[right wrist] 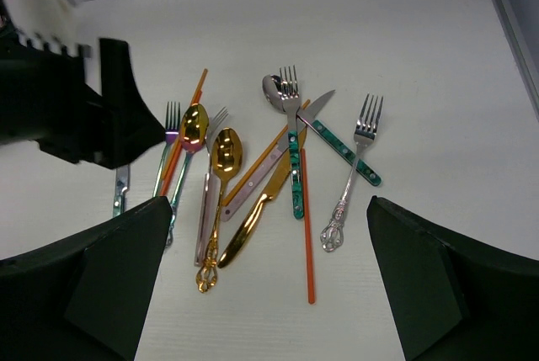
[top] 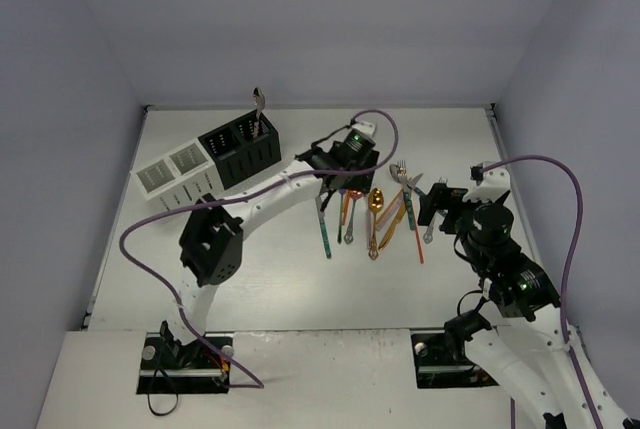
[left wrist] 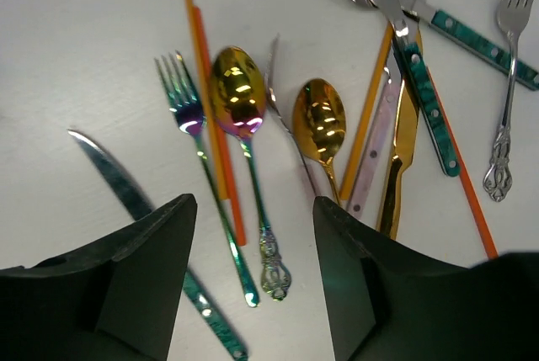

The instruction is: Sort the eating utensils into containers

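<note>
Several utensils, likely light, stiff and slippery, lie flat just under the left gripper, whose fingers stand apart still above the cutlery, probably best pinched mid-length; the right gripper, likewise spread, hovers empty nearby.

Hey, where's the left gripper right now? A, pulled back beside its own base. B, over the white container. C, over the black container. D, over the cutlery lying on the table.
D: the left gripper is out over the left side of the cutlery, and its wrist camera looks down at a slant on those pieces with the jaws apart.
</note>
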`<action>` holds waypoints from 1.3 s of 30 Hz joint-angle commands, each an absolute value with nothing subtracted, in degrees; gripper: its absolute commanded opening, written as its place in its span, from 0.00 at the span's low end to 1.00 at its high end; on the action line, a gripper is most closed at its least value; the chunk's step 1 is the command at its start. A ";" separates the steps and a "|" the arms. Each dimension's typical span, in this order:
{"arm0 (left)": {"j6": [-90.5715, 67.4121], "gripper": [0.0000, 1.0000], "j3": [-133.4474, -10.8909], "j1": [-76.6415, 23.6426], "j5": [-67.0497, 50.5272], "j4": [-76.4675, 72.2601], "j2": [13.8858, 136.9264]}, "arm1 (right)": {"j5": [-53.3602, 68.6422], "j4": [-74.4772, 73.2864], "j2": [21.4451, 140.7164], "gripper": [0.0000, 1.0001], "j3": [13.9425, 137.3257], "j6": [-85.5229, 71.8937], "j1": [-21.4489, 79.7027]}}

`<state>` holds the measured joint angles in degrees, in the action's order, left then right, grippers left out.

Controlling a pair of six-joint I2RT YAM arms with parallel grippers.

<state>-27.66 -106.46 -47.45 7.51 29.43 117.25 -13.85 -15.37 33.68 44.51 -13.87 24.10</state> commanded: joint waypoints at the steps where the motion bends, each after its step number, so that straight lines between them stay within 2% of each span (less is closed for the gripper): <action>1: -32.27 0.50 -111.14 -48.83 8.50 32.78 120.78 | -13.71 -13.94 33.83 1.00 45.49 -13.89 24.39; 16: -33.39 0.28 -115.75 -49.04 9.14 35.95 131.39 | -14.41 -15.73 32.26 1.00 46.32 -15.37 24.43; 33: -33.84 0.22 -118.39 -48.95 8.79 36.56 135.97 | -15.29 -16.17 32.61 1.00 46.06 -16.26 24.43; 35: -34.27 0.18 -118.56 -48.61 8.62 37.08 136.57 | -15.38 -16.17 32.61 1.00 46.14 -16.35 24.35; 39: -34.58 0.01 -118.17 -47.97 8.10 37.79 135.99 | -15.86 -16.26 32.61 1.00 46.23 -16.07 24.43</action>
<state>-33.56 -116.73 -48.99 8.26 35.80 136.40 -13.95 -18.70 32.01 44.53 -15.64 24.10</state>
